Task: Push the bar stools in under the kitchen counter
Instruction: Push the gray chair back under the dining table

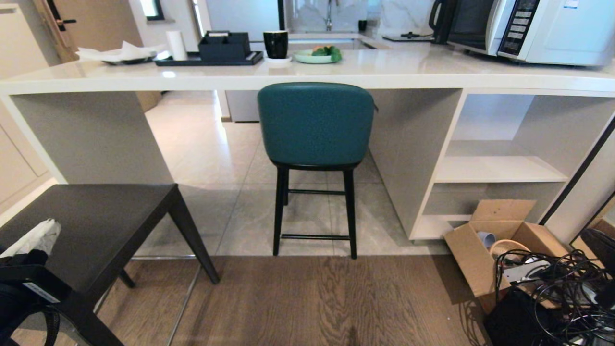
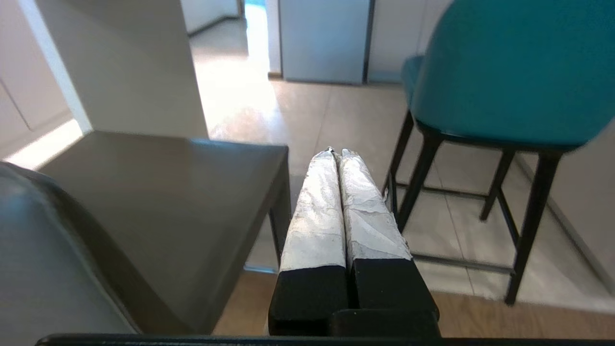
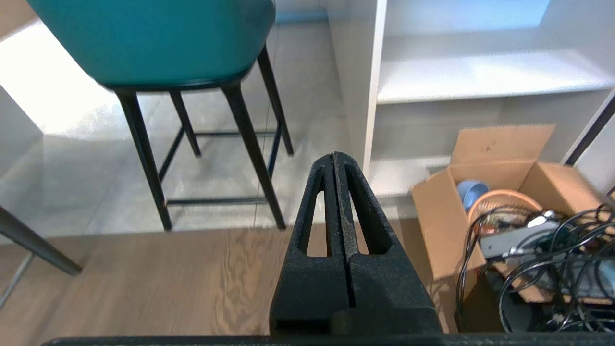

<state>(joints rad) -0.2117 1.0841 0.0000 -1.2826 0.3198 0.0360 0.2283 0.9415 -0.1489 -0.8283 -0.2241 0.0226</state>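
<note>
Two stools stand before the tabletop (image 1: 336,72). The teal stool (image 1: 315,126) sits mid-span on the tile, its back just below the slab's front edge and its rear legs at the line where tile meets wood floor (image 1: 307,302). The grey stool (image 1: 91,226) stands at the left, out in front of the white side panel (image 1: 91,137), its seat over the tile-wood line. Open tile lies between the panel and the teal stool, and a narrower strip lies between that stool and the cubbies (image 1: 499,168) on the right.

The left pincer (image 2: 336,153), its two fingers wrapped in white and pressed together on nothing, hangs beside the grey seat's corner, pointing at the gap between the stools. The right pincer (image 3: 334,154), black, is likewise closed and empty, over the wood near the teal stool's right legs.

One cardboard box (image 1: 485,250) with cables (image 1: 562,283) sits on the floor by the cubbies. On the tabletop are one black cup (image 1: 276,44), one green plate (image 1: 314,56), one black tray (image 1: 209,58) and one microwave (image 1: 538,26).
</note>
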